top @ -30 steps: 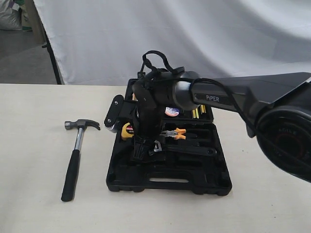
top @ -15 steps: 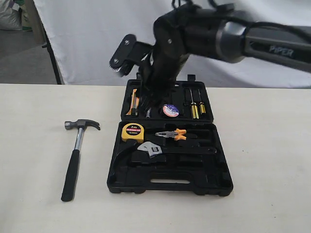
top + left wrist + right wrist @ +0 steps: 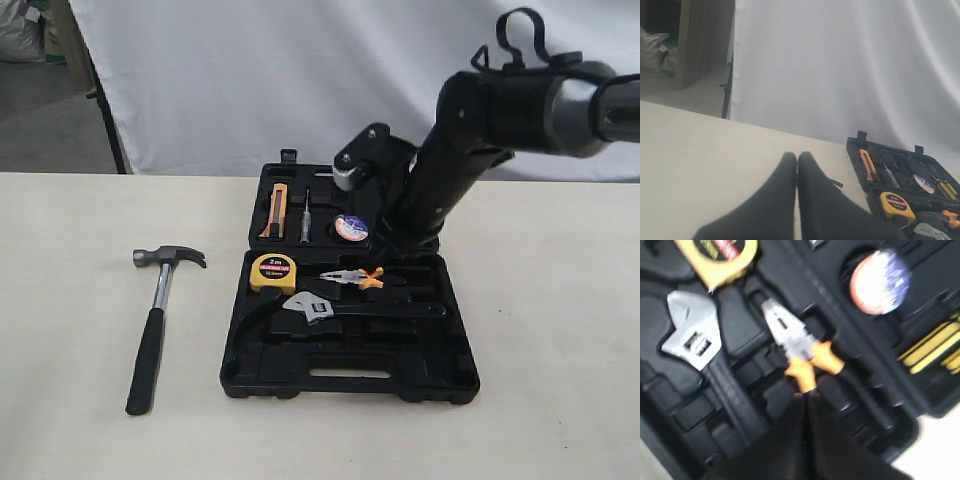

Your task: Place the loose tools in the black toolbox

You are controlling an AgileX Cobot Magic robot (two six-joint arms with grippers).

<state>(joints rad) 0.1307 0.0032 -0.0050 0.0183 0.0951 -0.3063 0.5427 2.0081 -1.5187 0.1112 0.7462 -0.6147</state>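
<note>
Right gripper: fingers pressed together, nothing between them. In the right wrist view the tips sit over the handle ends of the orange-handled pliers; the picture is blurred, so contact cannot be confirmed. In the exterior view the right arm slopes down from the upper right to the rear half of the large black moulded plastic toolbox, hiding that half's right side.

Left gripper: fingers closed tip to tip and empty, above the bare pale table, with the toolbox off to one side in the left wrist view.

Position of the task items:
- Steel claw hammer with black handle – flat on the table beside the left of the toolbox, not touching it, head towards the back.
- Silver adjustable wrench with black handle – lying in the front half, jaw end to the left, just in front of the pliers.
- Dark tape roll with purple-white label – seated in a round recess of the rear half, close beside the right arm.

Other contents: a yellow tape measure at the front half's rear left corner; an orange utility knife in the rear half; yellow-handled screwdrivers next to the tape roll. A white cloth backdrop hangs behind the table.
</note>
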